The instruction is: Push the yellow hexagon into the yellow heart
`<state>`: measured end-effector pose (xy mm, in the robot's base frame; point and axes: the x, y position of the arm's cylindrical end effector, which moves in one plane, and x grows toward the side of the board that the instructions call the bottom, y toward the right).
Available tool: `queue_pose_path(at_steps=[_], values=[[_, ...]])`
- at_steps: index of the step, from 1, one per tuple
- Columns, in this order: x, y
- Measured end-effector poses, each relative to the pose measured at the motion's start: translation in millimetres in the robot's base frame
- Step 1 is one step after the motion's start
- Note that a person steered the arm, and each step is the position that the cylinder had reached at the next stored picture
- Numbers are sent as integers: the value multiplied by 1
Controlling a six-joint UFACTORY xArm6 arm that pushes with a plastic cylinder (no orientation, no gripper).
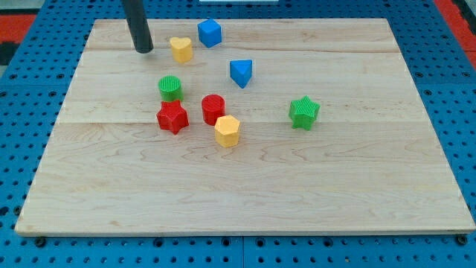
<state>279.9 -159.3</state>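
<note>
The yellow hexagon [227, 131] lies near the board's middle, just below and right of the red cylinder [213, 109]. The yellow heart [181, 49] sits near the view's top, left of the blue cube [210, 33]. My tip [144, 50] rests on the board at the view's top left, a short way left of the yellow heart and apart from it. It is far from the yellow hexagon.
A green cylinder [170, 88] and a red star [172, 117] stand between heart and hexagon on the left. A blue triangular block [241, 73] is right of centre top, a green star [304, 112] further right. The wooden board [335, 193] lies on a blue pegboard.
</note>
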Motion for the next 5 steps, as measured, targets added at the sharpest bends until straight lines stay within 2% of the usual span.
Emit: queue_pose_path(at_steps=[2,3,4,5], values=[[11,71],[52,71],[70,98],[71,150]])
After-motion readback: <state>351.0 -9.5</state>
